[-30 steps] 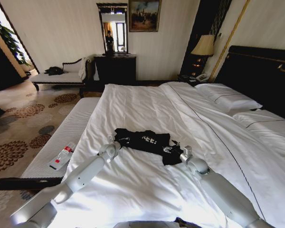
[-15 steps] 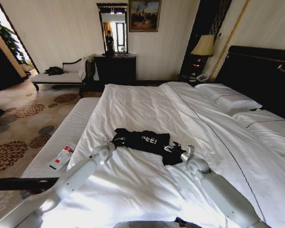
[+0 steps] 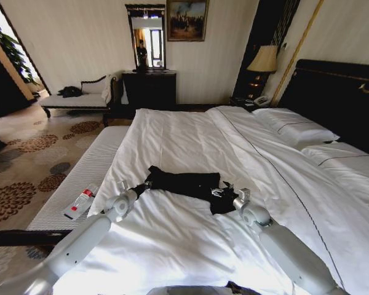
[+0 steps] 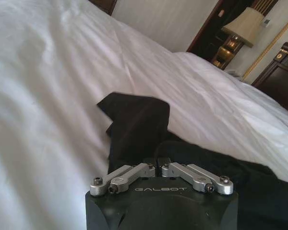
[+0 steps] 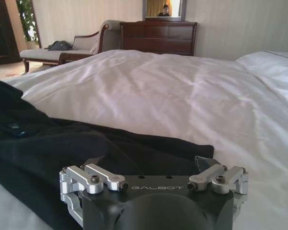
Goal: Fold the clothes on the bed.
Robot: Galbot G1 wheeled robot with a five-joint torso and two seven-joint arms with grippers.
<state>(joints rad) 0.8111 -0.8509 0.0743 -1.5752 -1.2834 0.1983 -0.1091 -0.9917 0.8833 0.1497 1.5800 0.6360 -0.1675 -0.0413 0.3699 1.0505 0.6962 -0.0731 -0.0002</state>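
The left gripper (image 3: 142,185), fingers pinched together on the black top (image 3: 187,184), holds its left end at frame centre; the right gripper (image 3: 224,192), spread, rests at the other end. A fold seems under way; next calls for laying fabric flat on the bed (image 3: 190,138). A bottle (image 3: 81,201) lies lower left, clear.

my left gripper (image 4: 157,162): linkage bars drawn in, jaws pinched together on the black top's edge
black top (image 4: 139,127): crumpled on the white duvet (image 4: 43,110), one flap sticking up past my gripper
lamp (image 4: 244,25): far beyond the top, by the wall
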